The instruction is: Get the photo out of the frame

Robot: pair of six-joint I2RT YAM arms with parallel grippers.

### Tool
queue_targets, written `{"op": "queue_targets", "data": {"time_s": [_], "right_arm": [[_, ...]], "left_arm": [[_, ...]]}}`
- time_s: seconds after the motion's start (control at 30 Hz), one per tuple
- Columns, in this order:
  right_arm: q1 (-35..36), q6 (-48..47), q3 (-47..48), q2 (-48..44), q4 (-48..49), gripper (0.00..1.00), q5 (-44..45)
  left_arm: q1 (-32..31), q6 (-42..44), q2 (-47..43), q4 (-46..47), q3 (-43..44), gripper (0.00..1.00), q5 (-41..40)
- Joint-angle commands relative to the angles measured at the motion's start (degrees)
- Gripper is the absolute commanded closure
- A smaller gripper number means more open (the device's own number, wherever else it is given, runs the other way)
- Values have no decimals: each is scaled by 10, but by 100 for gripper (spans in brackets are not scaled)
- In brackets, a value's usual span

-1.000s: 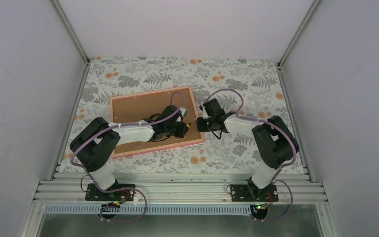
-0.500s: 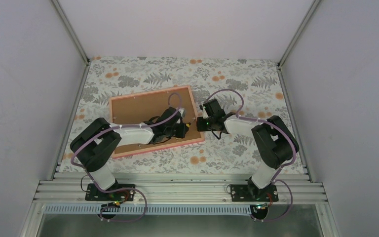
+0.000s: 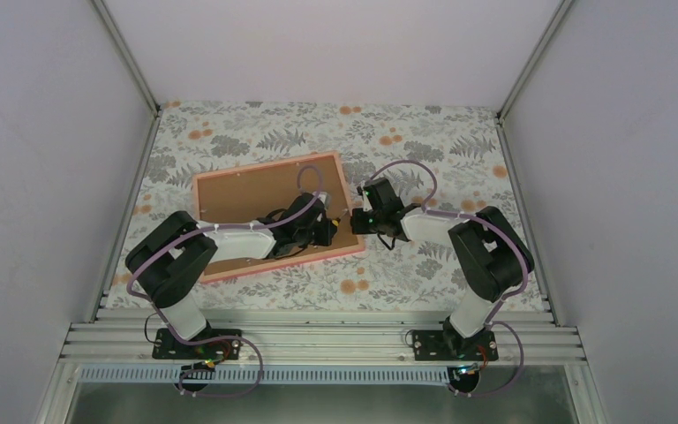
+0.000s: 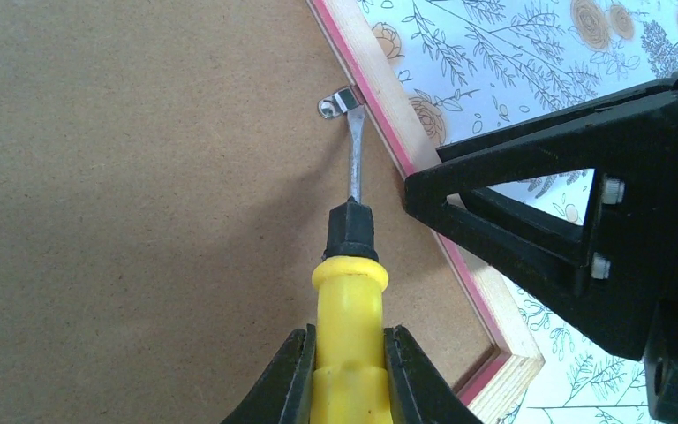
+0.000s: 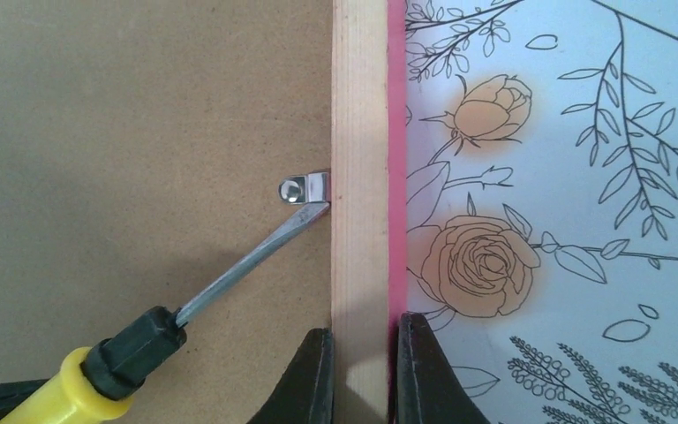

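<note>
Back-up on the floral bench (image 3: 424, 132), the frame (image 3: 238, 194) lies toward 9 o'clock of centre, and the photo is out of sight. My left jaws grip a yellow screwdriver (image 4: 350, 300), its blade touching the metal clip (image 5: 305, 188) on the frame's 3 o'clock edge. My right jaws pinch that edge, closed on it, near the clip.

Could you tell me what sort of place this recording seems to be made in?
Probably a lab test cell, not a home: plain white panels wall in the workspace, the left arm and right arm are bolted to an aluminium rail, and a flowered cloth lies under the frame.
</note>
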Motion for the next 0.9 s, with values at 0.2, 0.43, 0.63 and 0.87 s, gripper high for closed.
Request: {"op": "queue_targets", "data": {"time_s": [0.2, 0.43, 0.63, 0.87], "right_arm": [[17, 34, -29, 5, -10, 96, -46], [18, 41, -34, 7, -1, 96, -52], [18, 35, -31, 0, -6, 96, -46], [18, 24, -25, 5, -14, 96, -45]], "left_arm": [[52, -48, 5, 14, -10, 98, -136], [58, -37, -9, 29, -12, 98, -120], [47, 12, -61, 38, -33, 98, -80], [49, 98, -67, 3, -19, 98, -4]]}}
